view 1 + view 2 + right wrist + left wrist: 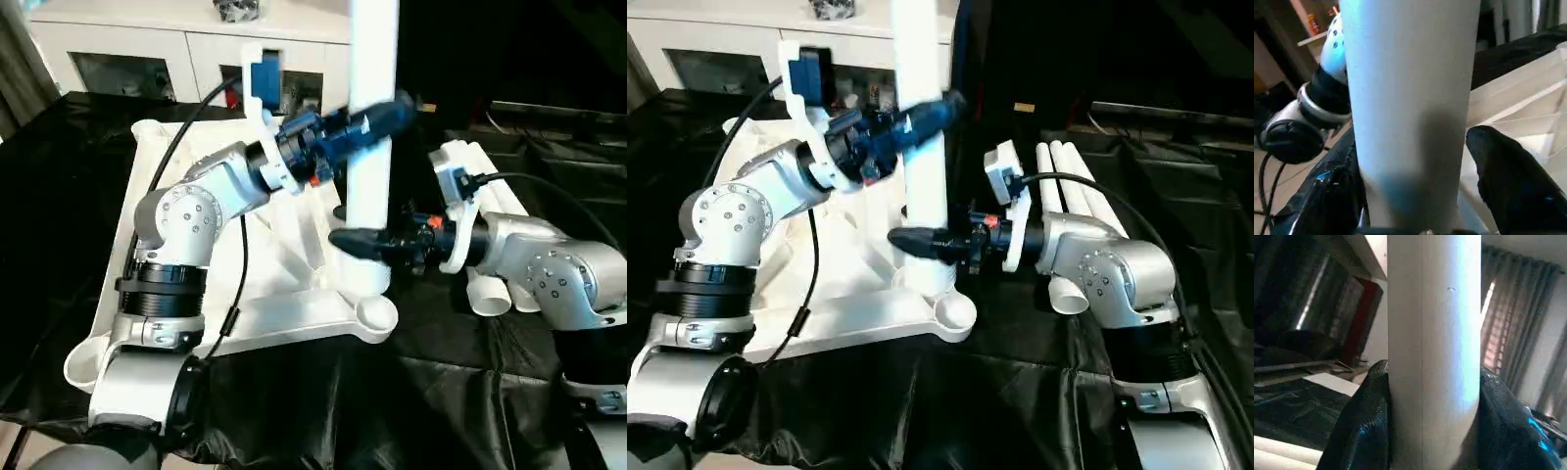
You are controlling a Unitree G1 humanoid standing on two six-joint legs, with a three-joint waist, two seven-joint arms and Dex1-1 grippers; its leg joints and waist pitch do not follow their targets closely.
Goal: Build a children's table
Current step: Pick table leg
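Work surface: a black cloth (460, 382) with a glossy, wrinkled face covers the support under the parts and runs to the near edge.
Room: a white cabinet (186, 49) with glass doors stands behind the work area; the left wrist view shows curtains (1528, 323) over a bright window, and the right wrist view shows a wooden shelf (1312, 29) in the background.
Writing and labels: none legible on any part.
Tabletop: the white tabletop (294, 318) lies upside down on the cloth, ribbed underside up, with round corner sockets at its near edge.
Upright leg: one white leg (370, 147) is held upright in the air above the tabletop's right side, its top passing out of the picture.
Spare legs: further white legs (1078, 196) lie side by side on the cloth, to the right of the tabletop, behind the right forearm.
Left gripper: the left gripper (377, 119) reaches in from the left and clamps the upright leg high up; a finger (1356, 431) presses each side of the tube.
Right gripper: the right gripper (367, 242) comes in from the right and grips the same leg low down, just above its lower end, one finger (1508, 171) on each side.
Obstructions: the left forearm and a black cable (196, 127) cross over the tabletop and hide part of its ribs.
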